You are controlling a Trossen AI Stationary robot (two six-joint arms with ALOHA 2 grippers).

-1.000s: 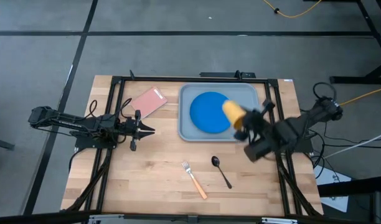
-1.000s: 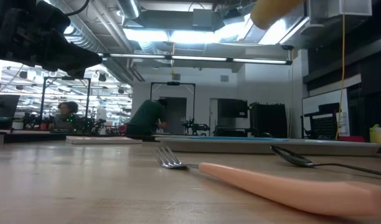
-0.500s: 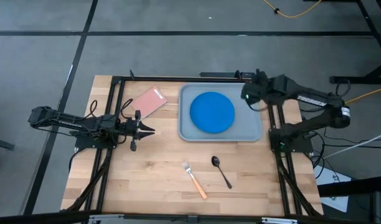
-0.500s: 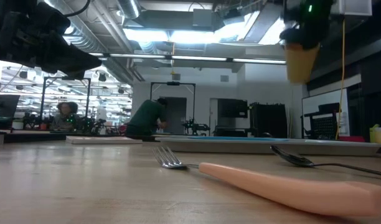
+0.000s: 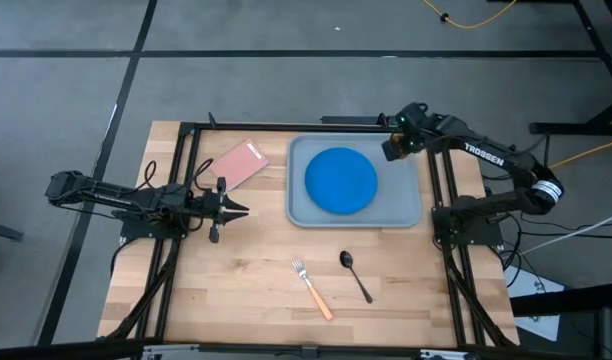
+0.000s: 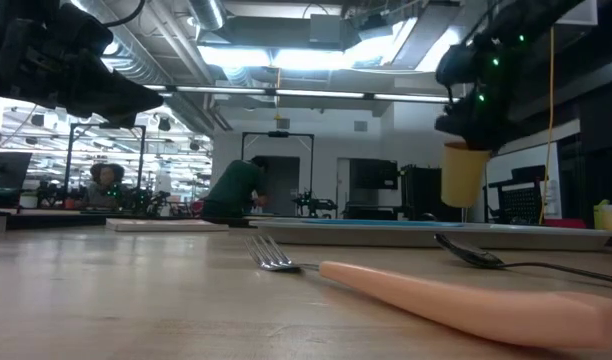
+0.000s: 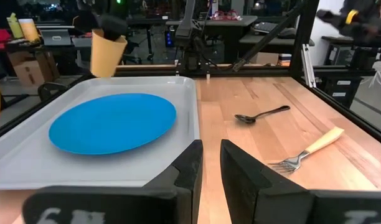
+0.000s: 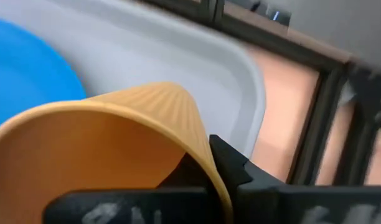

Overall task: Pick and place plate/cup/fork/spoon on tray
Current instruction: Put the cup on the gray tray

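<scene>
Fork (image 5: 313,288) sits nearest the front edge of the table, around 6 o'clock from the tray, tines pointing away and its tan handle angled toward the front-right. Just to its right, at about 3 o'clock and not touching, lies the black spoon (image 5: 355,275), bowl toward the tray. Both are on bare wood.

Further back you've got the grey-blue tray (image 5: 407,205), with the blue plate (image 5: 340,180) lying flat on it, a bit left of the tray's middle. Off at the tray's 9 o'clock there's a pink card (image 5: 239,163) on the table.

The left gripper (image 5: 236,209) just hangs over the table near 8 o'clock from the tray, fingers nearly together with a slim gap and nothing in them.

At the far right corner, roughly 1 o'clock on the tray, the right gripper (image 5: 395,146) has the cup (image 6: 463,173) clamped by its rim. The cup is upright, mouth up, and in the low view it's off the tray floor, above that back corner.
</scene>
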